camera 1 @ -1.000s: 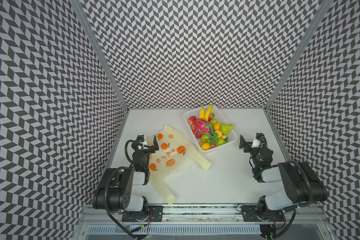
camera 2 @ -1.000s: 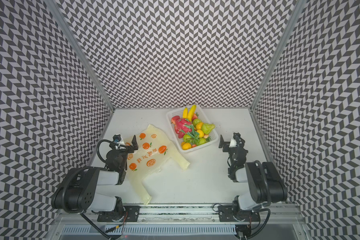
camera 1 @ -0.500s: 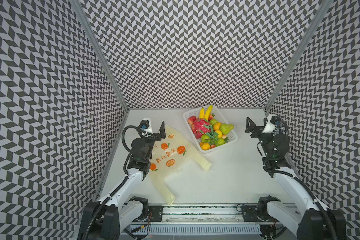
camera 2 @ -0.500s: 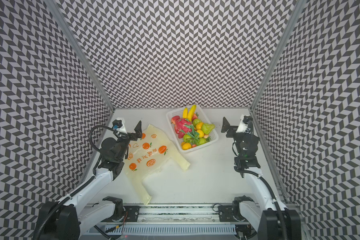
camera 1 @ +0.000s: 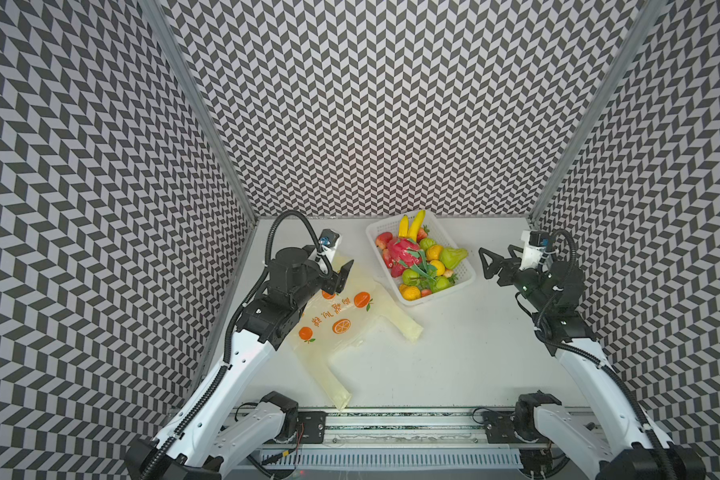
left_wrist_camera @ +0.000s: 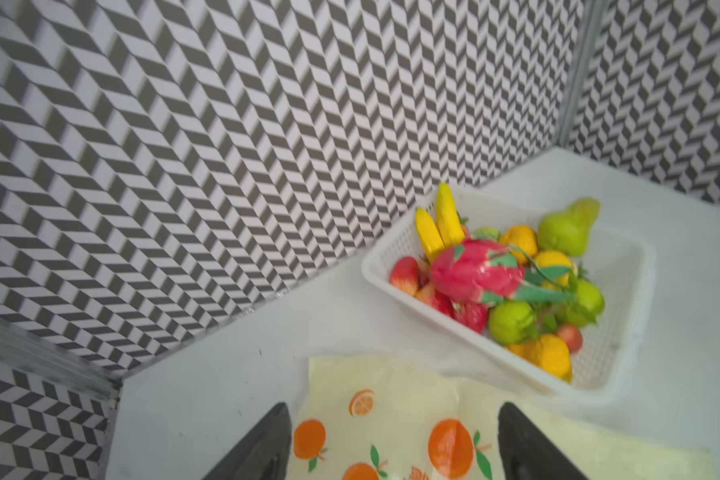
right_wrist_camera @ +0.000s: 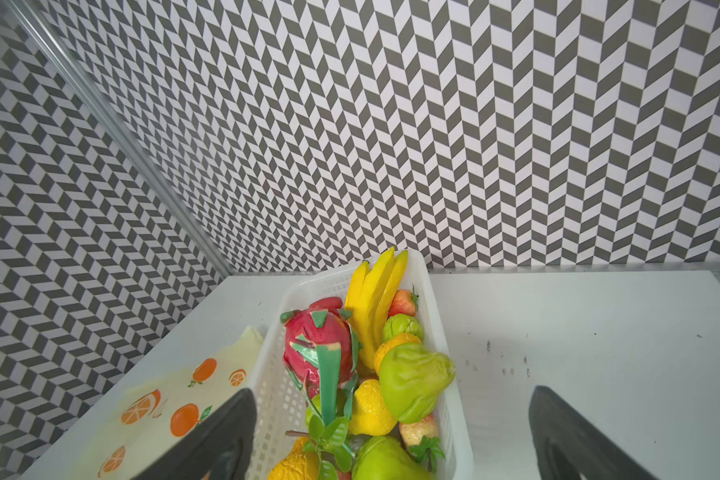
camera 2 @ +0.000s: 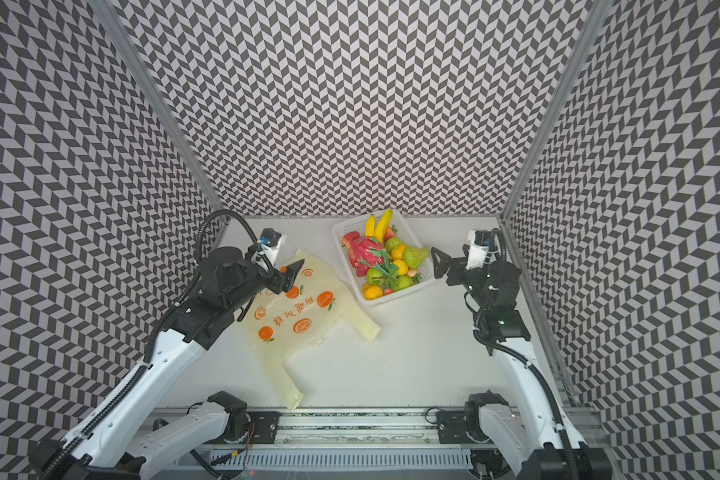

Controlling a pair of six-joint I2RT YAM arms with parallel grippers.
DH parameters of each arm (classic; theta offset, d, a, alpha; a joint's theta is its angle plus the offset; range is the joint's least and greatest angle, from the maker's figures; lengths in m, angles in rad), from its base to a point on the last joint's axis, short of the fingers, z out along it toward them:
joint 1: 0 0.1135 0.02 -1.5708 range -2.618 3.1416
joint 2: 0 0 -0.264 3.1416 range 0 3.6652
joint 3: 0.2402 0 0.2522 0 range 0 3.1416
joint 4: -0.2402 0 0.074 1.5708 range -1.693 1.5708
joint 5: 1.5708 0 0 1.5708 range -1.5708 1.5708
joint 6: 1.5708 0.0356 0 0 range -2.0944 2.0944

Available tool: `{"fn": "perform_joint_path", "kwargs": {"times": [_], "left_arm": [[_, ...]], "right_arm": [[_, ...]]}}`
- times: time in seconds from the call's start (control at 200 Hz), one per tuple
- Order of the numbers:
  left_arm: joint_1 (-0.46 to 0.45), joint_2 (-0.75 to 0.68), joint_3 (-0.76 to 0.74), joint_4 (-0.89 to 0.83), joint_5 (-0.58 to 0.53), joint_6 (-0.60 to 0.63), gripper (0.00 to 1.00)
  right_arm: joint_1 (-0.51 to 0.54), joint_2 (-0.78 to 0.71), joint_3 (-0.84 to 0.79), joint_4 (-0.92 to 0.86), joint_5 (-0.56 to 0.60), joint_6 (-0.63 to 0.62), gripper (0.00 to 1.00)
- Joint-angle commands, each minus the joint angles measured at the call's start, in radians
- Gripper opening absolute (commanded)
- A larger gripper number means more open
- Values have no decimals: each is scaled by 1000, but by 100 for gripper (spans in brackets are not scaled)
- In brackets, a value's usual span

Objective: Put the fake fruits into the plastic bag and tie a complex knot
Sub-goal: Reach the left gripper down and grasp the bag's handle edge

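Two handle straps of the plastic bag [camera 1: 337, 320] are laid flat on the white table [camera 1: 474, 357], nearer the camera than the white basket [camera 1: 445, 289]. One strap is stretched well away from the basket toward the front rail, and the other ends just short of the basket's near corner. The bag itself is spread flat, its handles untied, to the left of the basket. The left gripper [left_wrist_camera: 393, 405] is held over the bag's far part, left of the basket, with its fingers parted and nothing between them. The right gripper [camera 1: 495, 254] is held above the table just right of the basket and pointed at it, its fingers spread wide and empty. All the fake fruits [camera 1: 416, 266] are piled inside the basket. A pink dragon fruit [camera 1: 400, 250] lies on top, and yellow bananas [camera 1: 410, 222] are leaned on the basket's far rim. Behind the basket the chevron-patterned wall [camera 1: 371, 104] is seen.
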Motion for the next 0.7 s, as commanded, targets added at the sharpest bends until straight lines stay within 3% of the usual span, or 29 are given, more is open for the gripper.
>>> {"fn": "perform_joint_path", "kwargs": {"times": [0.0, 0.175, 0.426, 0.696], "left_arm": [[-43, 24, -50, -197, -3, 73, 80], [-135, 94, -109, -165, -53, 49, 88], [-230, 242, -132, -135, -78, 20, 88], [-245, 378, -145, -112, -131, 6, 87]], "right_arm": [[3, -31, 5, 1, -41, 1, 100], [2, -50, -5, -1, -21, -2, 100], [3, -65, -19, -10, 21, -27, 100], [3, -65, -25, -4, 34, -35, 100]]}}
